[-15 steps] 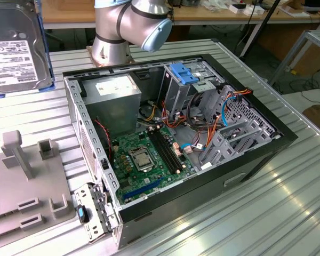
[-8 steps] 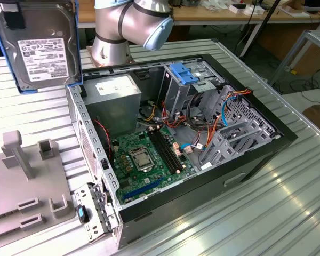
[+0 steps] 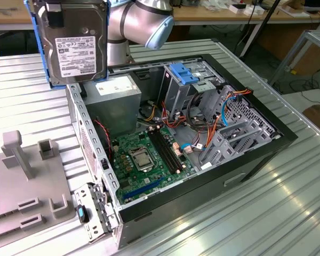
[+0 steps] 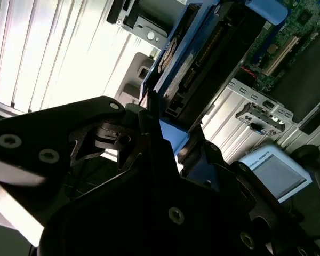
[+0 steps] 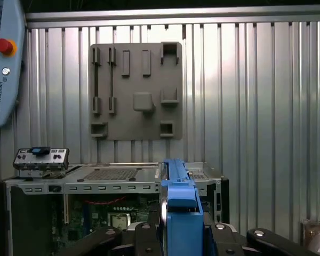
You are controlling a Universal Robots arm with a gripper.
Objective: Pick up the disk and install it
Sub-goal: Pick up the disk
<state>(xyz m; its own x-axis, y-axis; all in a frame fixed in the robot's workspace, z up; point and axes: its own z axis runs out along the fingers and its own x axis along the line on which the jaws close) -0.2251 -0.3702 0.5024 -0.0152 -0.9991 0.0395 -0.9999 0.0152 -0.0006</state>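
- In the exterior view the disk hangs upright, lifted off the table, near the power-supply corner of the open computer case.
- In the first wrist view the gripper is clamped on the disk's blue-railed edge, one finger on each side.

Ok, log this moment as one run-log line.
phase: carrying | claw: shut on disk | disk: upright, in the air over open computer case | drive cage: disk not yet in

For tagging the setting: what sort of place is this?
Likely a robotics lab or workshop: an open computer case on a ribbed metal table, workbenches behind, the tool holding the disk.
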